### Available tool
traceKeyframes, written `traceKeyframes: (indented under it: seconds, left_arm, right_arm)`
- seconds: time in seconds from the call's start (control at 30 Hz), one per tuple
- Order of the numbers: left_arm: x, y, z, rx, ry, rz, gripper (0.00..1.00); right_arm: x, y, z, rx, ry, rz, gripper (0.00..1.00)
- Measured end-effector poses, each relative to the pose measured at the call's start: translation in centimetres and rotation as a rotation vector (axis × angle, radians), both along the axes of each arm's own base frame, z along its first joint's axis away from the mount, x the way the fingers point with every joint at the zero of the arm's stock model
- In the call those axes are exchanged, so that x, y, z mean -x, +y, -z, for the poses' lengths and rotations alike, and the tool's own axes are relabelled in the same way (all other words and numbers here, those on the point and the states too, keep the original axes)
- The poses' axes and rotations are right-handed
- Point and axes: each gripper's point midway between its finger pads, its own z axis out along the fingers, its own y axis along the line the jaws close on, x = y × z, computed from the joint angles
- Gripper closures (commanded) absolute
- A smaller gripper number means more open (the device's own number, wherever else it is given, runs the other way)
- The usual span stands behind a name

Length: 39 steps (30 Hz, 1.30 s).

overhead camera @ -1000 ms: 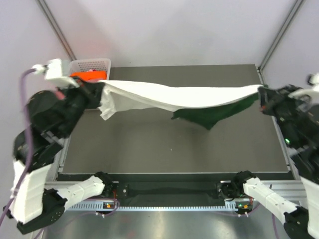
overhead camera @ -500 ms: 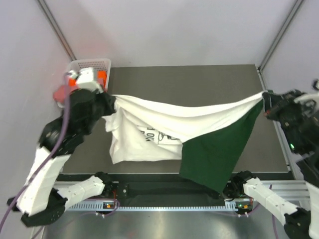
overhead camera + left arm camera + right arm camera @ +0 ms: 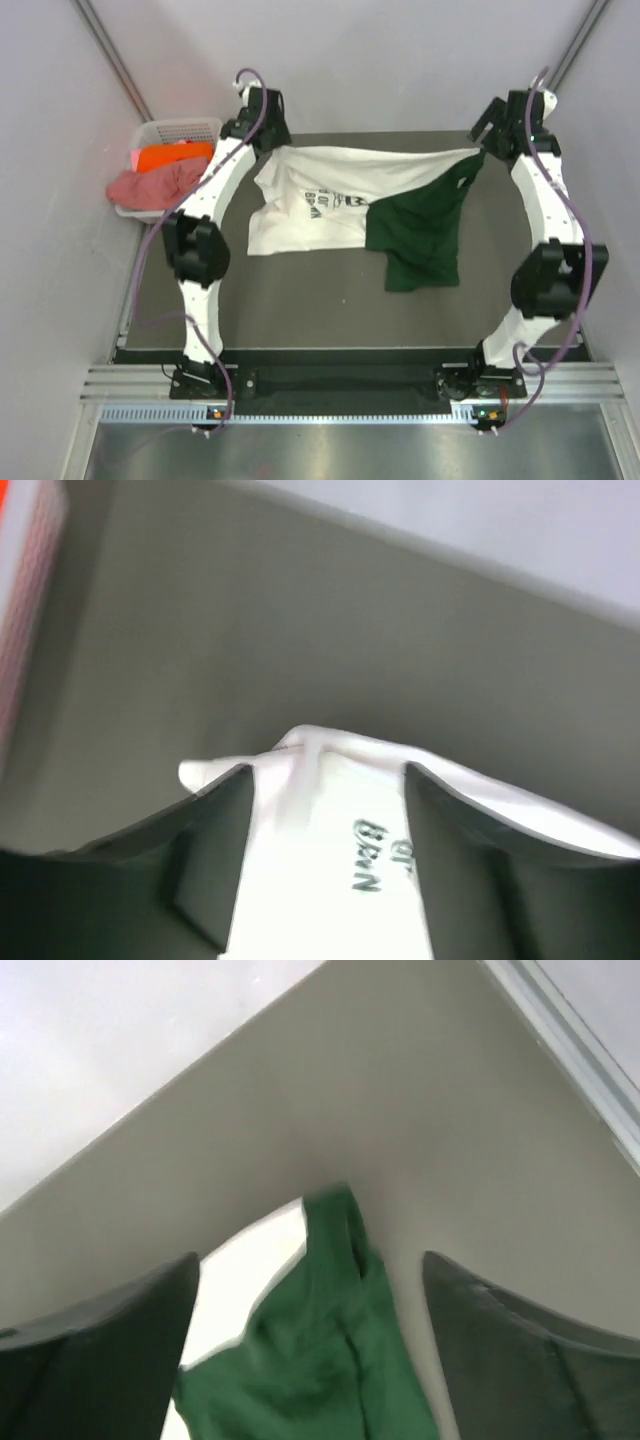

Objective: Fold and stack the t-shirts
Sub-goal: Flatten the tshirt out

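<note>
The white-and-dark-green t-shirt (image 3: 300, 180) lay rumpled on the worktop (image 3: 300, 300), black print showing; left hand (image 3: 325, 772) and right hand (image 3: 310, 1258) both stood apart.

Between the dark, matt, plastic-looking fingers (image 3: 215, 850) of the left gripper (image 3: 325, 770) lies the t-shirt (image 3: 330, 900), soft matt white cloth with black print, creased on the smooth, dull grey table (image 3: 300, 630). Between the right gripper (image 3: 310, 1258) fingers (image 3: 110, 1350) its cloth is deep green and rumpled. Left of the left fingers, a white lattice plastic basket (image 3: 185, 124) holds an orange t-shirt (image 3: 172, 157) and a pink t-shirt (image 3: 150, 185), both soft cloth.
</note>
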Motion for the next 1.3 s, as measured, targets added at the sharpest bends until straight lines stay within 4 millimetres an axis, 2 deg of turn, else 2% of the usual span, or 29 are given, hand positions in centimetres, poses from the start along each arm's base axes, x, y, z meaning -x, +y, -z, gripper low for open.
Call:
traceKeyframes:
  seconds: [0.03,0.1,0.13,0.17,0.2,0.27,0.3,0.33,0.37,0.43,0.5,0.53,0.63,0.67,0.7,0.8,0.9,0.97,1.03,1.17,1.2,1.3]
  left_arm:
    - [-2.3,-0.1,-0.3,0.029,-0.030,-0.004,0.23]
    - [-6.1,0.5,-0.8,0.060,-0.079,-0.024,0.19]
    - [-7.4,0.9,-0.9,0.069,-0.101,-0.031,0.17]
    - [-7.6,1.6,-0.4,0.065,-0.095,-0.040,0.05]
    - [-7.0,2.3,0.3,0.060,-0.076,-0.048,0.01]
    - [-4.9,3.0,1.9,0.053,-0.025,-0.055,0.01]
    - [-3.3,3.2,2.9,0.056,0.000,-0.053,0.01]
    - [-1.3,3.4,3.8,0.054,0.037,-0.052,0.01]
    - [0.6,3.5,4.4,0.059,0.065,-0.050,0.01]
    - [3.9,3.6,4.6,0.081,0.086,-0.046,0.11]
    - [6.1,3.5,4.1,0.103,0.090,-0.032,0.12]
    - [7.2,3.5,3.7,0.115,0.089,-0.028,0.13]
    - [9.9,3.7,3.5,0.140,0.095,-0.024,0.14]
    - [10.9,3.8,3.9,0.145,0.104,-0.021,0.14]
    - [12.1,4.0,4.5,0.149,0.115,-0.019,0.14]
    - [15.5,4.4,7.2,0.160,0.170,-0.025,0.16]
    - [18.6,5.0,10.3,0.164,0.227,-0.037,0.16]
    - [20.2,5.3,12.1,0.161,0.265,-0.052,0.16]
    - [20.8,5.6,13.1,0.157,0.282,-0.061,0.16]
    - [20.5,5.7,13.2,0.164,0.265,-0.067,0.17]
    - [20.2,5.6,13.0,0.169,0.255,-0.065,0.18]
    - [20.0,5.4,12.9,0.176,0.245,-0.058,0.18]
  right_arm:
    - [-1.3,-0.8,0.2,-0.014,-0.006,0.016,0.00]
    - [-3.7,-1.8,-0.2,-0.044,-0.027,0.023,0.00]
    - [-4.4,-2.2,-0.5,-0.048,-0.043,0.022,0.01]
    - [-4.5,-2.2,-0.6,-0.051,-0.050,0.018,0.01]
    - [-4.3,-1.9,-0.7,-0.055,-0.051,0.008,0.01]
    - [-3.0,-0.7,-0.1,-0.066,-0.067,-0.025,0.03]
    - [-1.2,0.2,1.0,-0.075,-0.045,-0.045,0.04]
    - [0.9,0.9,3.7,-0.091,0.010,-0.063,0.07]
    - [2.2,1.3,3.4,-0.094,0.008,-0.071,0.07]
    - [5.3,2.1,5.6,-0.112,0.060,-0.082,0.11]
    - [7.5,2.2,7.1,-0.119,0.092,-0.078,0.14]
    - [8.9,2.2,8.2,-0.121,0.112,-0.072,0.19]
    - [13.4,2.2,11.2,-0.128,0.167,-0.047,0.21]
    - [15.0,2.3,12.2,-0.132,0.187,-0.044,0.22]
    - [16.5,2.4,13.0,-0.136,0.206,-0.043,0.30]
    - [19.6,2.8,15.6,-0.150,0.251,-0.041,0.33]
    - [22.0,3.1,18.4,-0.156,0.305,-0.041,0.41]
    - [23.1,3.4,19.8,-0.163,0.333,-0.041,0.41]
    - [23.9,3.6,21.0,-0.169,0.355,-0.046,0.40]
    - [24.0,4.2,22.4,-0.191,0.389,-0.070,0.42]
    - [23.8,4.4,22.8,-0.197,0.396,-0.076,0.50]
    - [23.4,4.7,23.6,-0.206,0.413,-0.082,0.63]
